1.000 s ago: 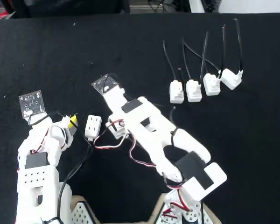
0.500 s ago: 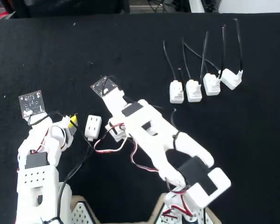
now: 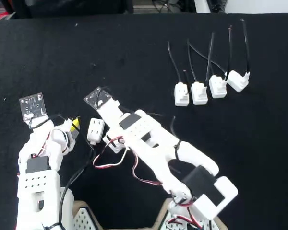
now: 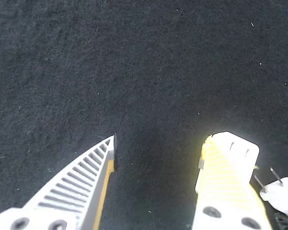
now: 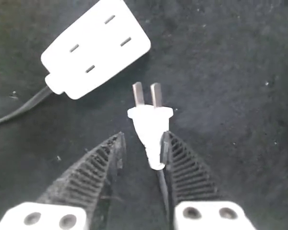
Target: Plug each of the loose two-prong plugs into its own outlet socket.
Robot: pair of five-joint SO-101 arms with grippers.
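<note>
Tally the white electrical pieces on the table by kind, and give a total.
Outlet block: 1
Two-prong plug: 1
Corded white blocks in the far row, plug or socket unclear: 4
Total: 6

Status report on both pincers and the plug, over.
Left pincer open over black cloth. Right pincer open, straddling two-prong plug. Prongs short of outlet block, not inserted. Nothing between them.

Left arm is reaching forward from its base. Left hand is held low, fingers wide apart. Right arm is extended diagonally toward the left arm. Right hand is low, fingers parted.
</note>
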